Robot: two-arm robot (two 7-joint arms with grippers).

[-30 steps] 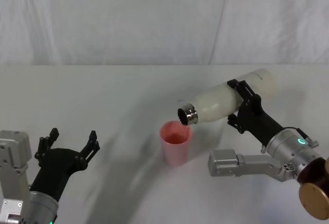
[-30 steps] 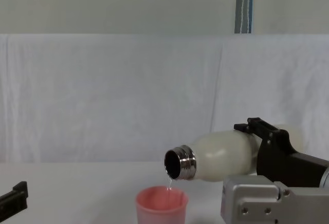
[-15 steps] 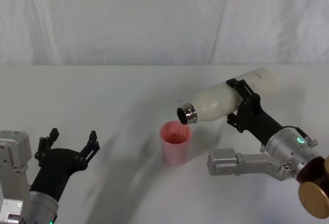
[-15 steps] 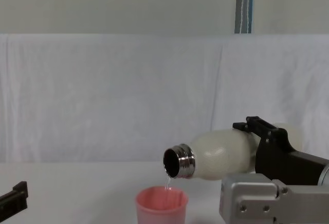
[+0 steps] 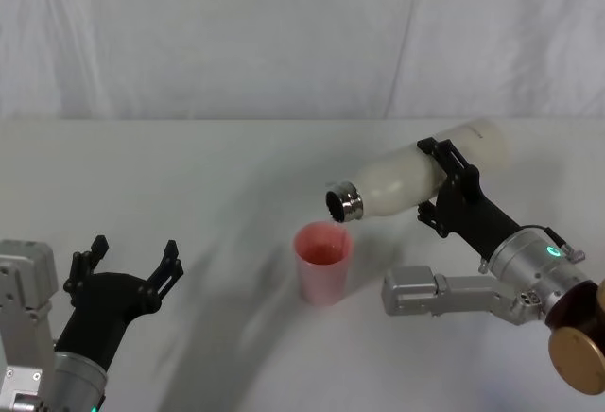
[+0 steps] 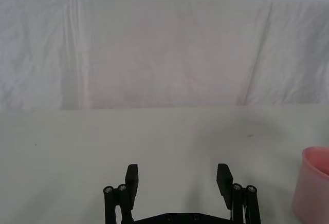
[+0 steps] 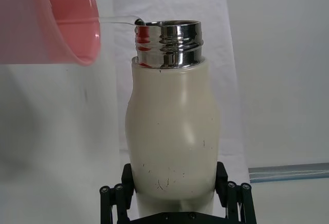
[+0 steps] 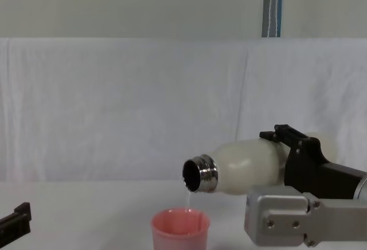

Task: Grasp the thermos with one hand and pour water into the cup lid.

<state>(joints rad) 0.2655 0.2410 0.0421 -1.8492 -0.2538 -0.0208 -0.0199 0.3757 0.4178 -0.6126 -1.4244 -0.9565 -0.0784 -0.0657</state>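
Note:
My right gripper (image 5: 444,181) is shut on the cream-white thermos (image 5: 406,179), which lies nearly level in the air with its steel neck (image 5: 342,204) pointing left. The neck hangs just above the pink cup lid (image 5: 323,262), which stands upright on the table. A thin stream of water (image 8: 187,197) runs from the thermos (image 8: 241,167) mouth down into the cup lid (image 8: 180,230). In the right wrist view the thermos (image 7: 172,136) fills the jaws and water arcs toward the cup lid (image 7: 61,18). My left gripper (image 5: 123,266) rests open at the near left, apart from both.
A white cloth hangs as a backdrop behind the table. The cup lid's edge (image 6: 313,185) lies well off to one side of the open left gripper (image 6: 180,180).
The right gripper has lifted the thermos a little and brought it closer to level, raising the neck slightly above the cup lid. Water keeps streaming. The left arm has not moved.

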